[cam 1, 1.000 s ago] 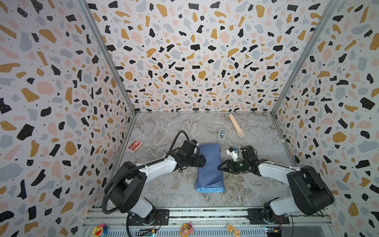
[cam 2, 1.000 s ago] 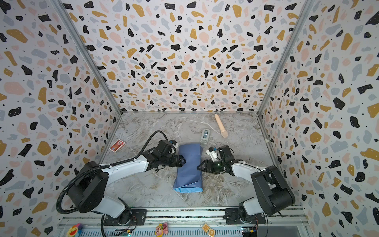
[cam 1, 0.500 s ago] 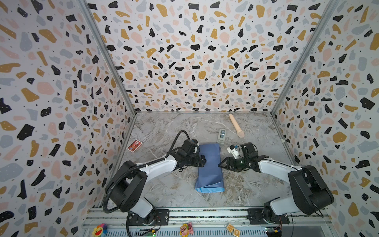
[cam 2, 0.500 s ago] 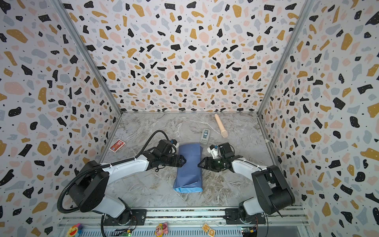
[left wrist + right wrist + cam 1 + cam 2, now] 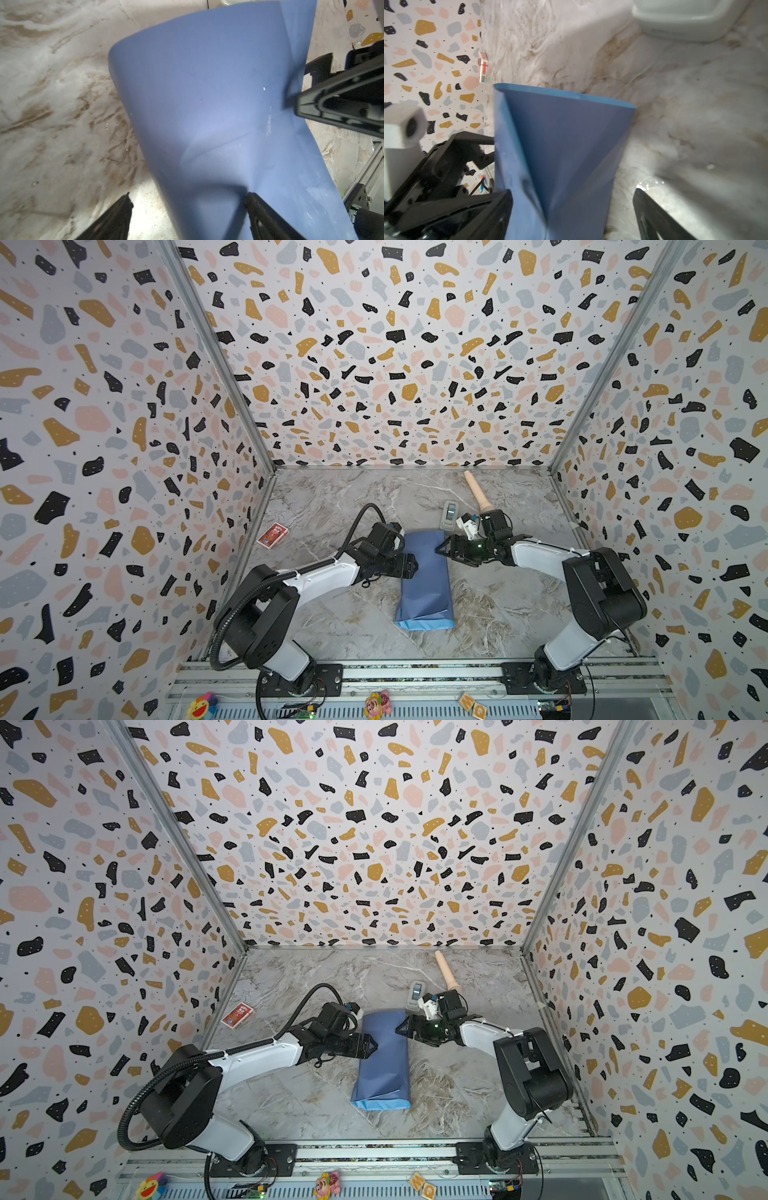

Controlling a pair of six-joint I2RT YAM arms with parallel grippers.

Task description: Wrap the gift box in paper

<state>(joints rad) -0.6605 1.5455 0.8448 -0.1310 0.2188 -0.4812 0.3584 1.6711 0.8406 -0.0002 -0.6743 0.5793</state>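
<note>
Paper folded into long sleeve, dull blue outside — sky-blue near edge

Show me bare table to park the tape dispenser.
Free: near table between the paper and right arm; also back-left, between the red card pack and back wall. Crowded: the paper's far end, where left arm and right arm meet beside the tape dispenser and wooden roller.
</note>
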